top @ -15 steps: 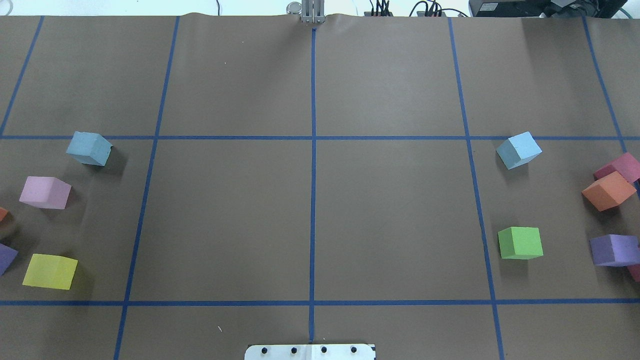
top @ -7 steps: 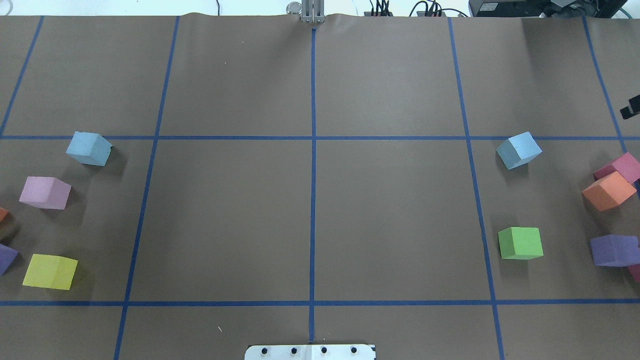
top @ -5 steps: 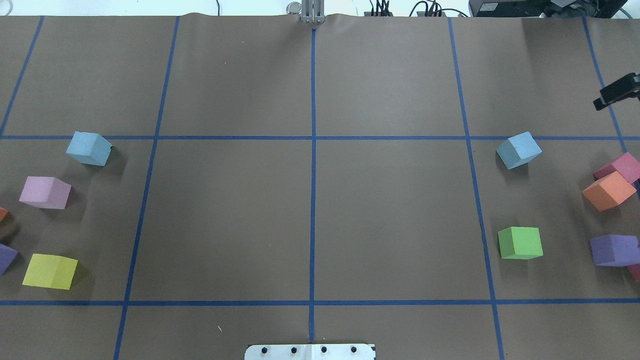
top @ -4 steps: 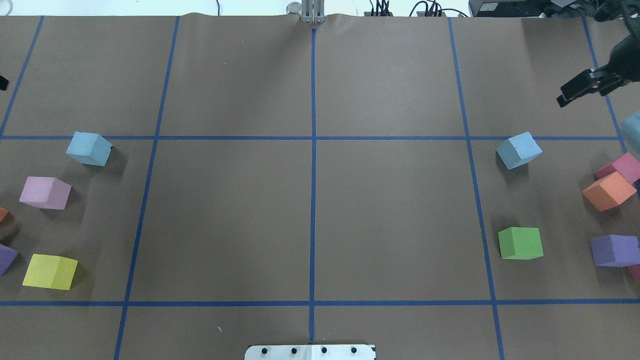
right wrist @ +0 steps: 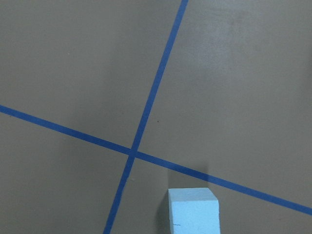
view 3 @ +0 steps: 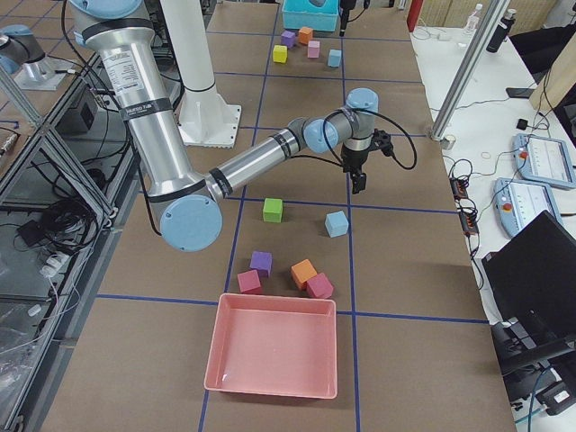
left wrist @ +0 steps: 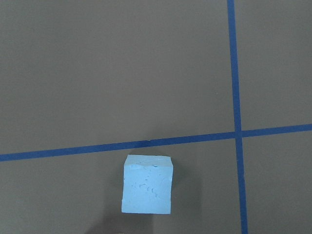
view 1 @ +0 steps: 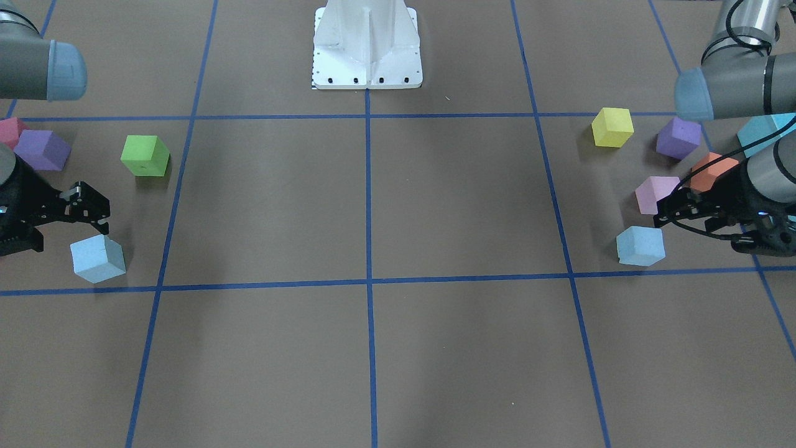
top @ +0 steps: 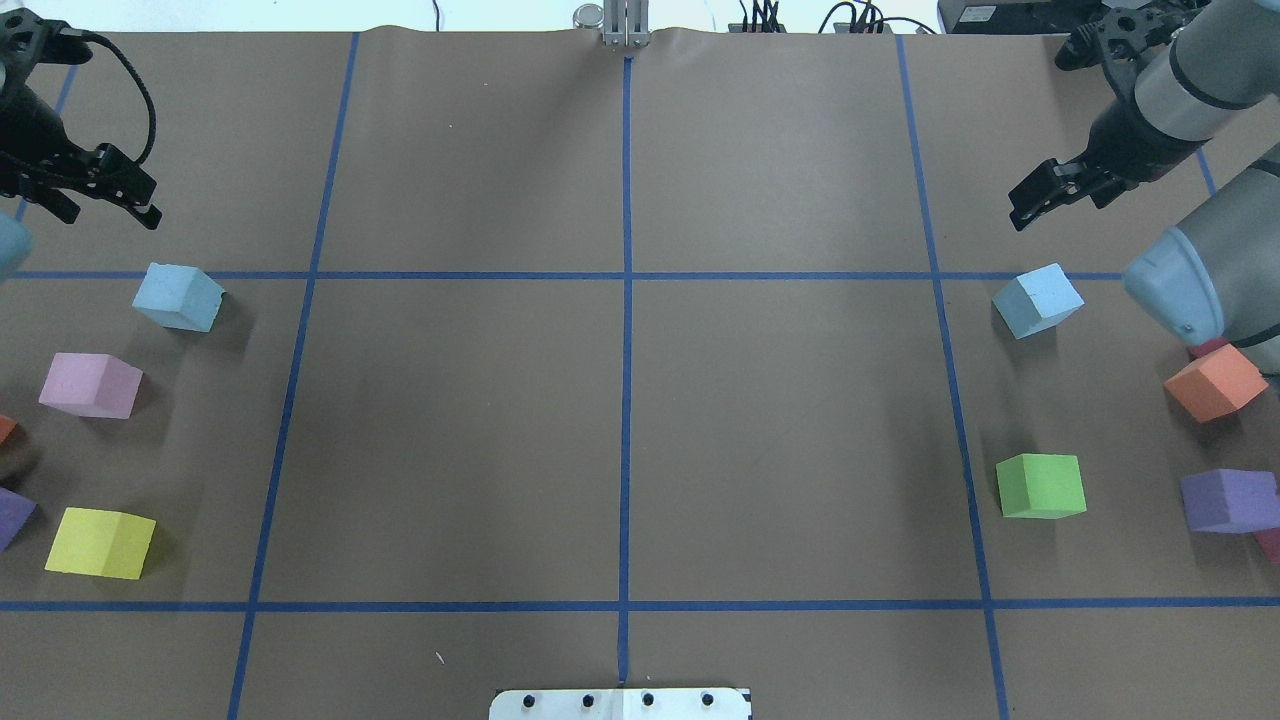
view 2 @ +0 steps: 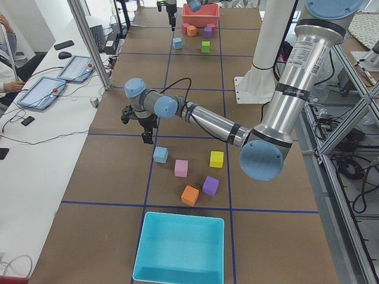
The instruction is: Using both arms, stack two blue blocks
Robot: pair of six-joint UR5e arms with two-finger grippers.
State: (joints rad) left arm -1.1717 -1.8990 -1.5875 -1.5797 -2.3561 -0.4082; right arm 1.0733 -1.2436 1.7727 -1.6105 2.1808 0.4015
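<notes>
Two pale blue blocks lie far apart on the brown table. The left blue block (top: 180,297) also shows in the front view (view 1: 640,246) and low in the left wrist view (left wrist: 147,184). The right blue block (top: 1038,300) also shows in the front view (view 1: 97,258) and at the bottom edge of the right wrist view (right wrist: 193,210). My left gripper (top: 108,216) hangs open and empty in the air near the left block. My right gripper (top: 1055,205) hangs open and empty in the air near the right block. Neither touches its block.
Near the left block lie a pink cube (top: 90,385) and a yellow cube (top: 100,542). Near the right block lie a green cube (top: 1040,486), an orange cube (top: 1215,382) and a purple cube (top: 1228,500). A teal tray (view 2: 180,247) and a pink tray (view 3: 274,346) stand at the table's ends.
Both arms have swung into the overhead view from its sides, the right one first, and now hang near the blue blocks. No block has moved.
</notes>
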